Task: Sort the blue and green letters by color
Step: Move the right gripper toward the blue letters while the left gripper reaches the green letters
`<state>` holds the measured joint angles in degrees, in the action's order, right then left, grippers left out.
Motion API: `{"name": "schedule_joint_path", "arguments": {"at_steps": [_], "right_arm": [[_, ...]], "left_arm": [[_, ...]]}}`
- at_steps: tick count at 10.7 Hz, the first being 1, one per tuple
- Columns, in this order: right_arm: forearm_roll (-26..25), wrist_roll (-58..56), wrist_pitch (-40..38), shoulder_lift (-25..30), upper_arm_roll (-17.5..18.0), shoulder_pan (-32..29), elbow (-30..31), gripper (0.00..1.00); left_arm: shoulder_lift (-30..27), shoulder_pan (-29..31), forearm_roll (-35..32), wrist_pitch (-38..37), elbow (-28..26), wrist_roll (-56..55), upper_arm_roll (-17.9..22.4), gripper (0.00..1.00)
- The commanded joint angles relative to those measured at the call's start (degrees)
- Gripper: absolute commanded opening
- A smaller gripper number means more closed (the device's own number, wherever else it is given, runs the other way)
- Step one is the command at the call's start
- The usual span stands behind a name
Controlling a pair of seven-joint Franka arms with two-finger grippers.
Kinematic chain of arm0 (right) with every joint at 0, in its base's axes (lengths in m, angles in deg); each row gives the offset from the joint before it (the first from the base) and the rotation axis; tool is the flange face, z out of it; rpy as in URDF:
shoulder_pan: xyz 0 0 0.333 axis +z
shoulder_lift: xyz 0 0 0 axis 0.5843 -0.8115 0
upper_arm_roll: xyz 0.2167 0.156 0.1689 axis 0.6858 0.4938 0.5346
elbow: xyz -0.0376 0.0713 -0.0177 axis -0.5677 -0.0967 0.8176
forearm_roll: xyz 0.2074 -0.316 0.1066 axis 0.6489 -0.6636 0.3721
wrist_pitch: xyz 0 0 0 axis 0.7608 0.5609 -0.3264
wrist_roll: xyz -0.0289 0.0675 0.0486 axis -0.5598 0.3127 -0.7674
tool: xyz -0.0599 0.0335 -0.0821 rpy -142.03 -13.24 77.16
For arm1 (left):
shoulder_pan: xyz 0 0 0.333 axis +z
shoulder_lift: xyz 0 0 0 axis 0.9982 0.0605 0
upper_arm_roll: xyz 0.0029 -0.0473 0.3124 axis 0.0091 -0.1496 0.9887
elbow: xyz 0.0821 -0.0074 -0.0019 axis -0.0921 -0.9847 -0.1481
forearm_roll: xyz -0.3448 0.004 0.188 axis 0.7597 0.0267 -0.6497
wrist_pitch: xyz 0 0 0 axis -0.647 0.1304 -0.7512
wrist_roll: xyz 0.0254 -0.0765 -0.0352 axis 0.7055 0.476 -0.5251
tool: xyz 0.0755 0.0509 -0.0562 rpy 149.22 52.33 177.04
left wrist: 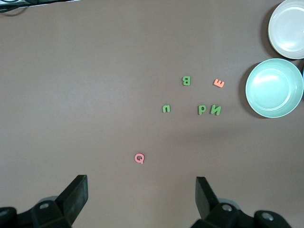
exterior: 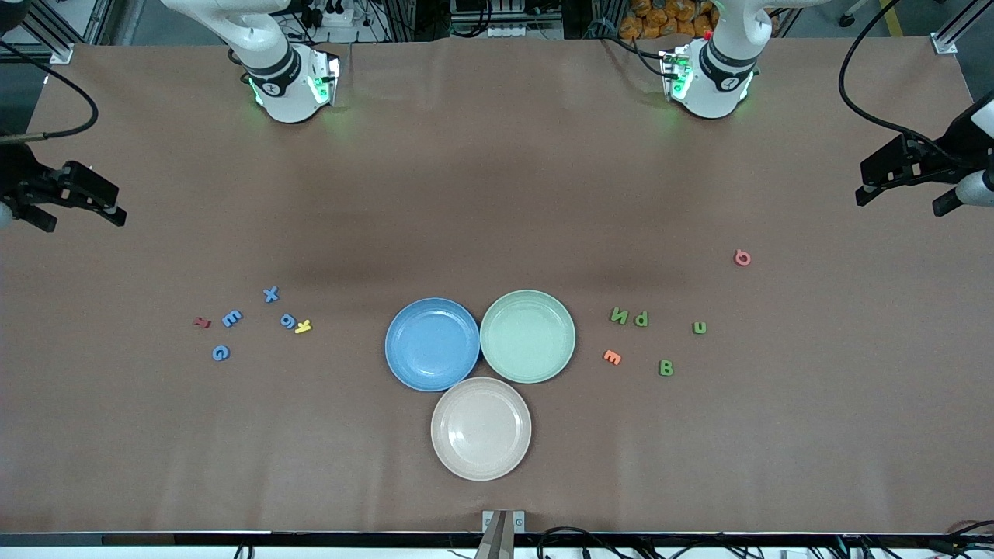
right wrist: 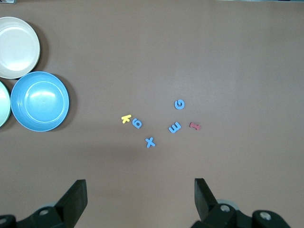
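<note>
Brown worktop carries tiny flat blue letters (exterior: 270,294) and green letters (exterior: 665,368), probably light, stiff; pinch edges. Left gripper (left wrist: 141,194) and right gripper (right wrist: 140,194) wait, fingers spread, at three and nine o'clock.

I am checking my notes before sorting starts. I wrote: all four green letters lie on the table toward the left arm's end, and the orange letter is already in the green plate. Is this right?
Not quite. The orange letter is not in the green plate; it lies on the table beside it, among the green letters, as the front view shows. The rest is right.
</note>
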<state>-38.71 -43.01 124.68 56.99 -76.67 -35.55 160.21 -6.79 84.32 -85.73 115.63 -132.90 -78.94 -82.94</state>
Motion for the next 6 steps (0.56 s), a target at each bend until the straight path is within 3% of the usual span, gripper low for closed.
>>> {"name": "schedule_joint_path", "arguments": {"at_steps": [1, 6], "right_arm": [[-1.2, 0.6, -0.9, -2.0, -0.1, -0.3, -3.1, 1.0], [-0.9, 0.1, 0.0, -3.4, -0.3, -1.4, -3.1, 1.0]], "left_arm": [[-0.6, 0.3, 0.7, -0.6, -0.3, 0.3, -0.1, 1.0], [0.0, 0.3, 0.5, -0.7, 0.1, -0.4, -0.1, 1.0]]}}
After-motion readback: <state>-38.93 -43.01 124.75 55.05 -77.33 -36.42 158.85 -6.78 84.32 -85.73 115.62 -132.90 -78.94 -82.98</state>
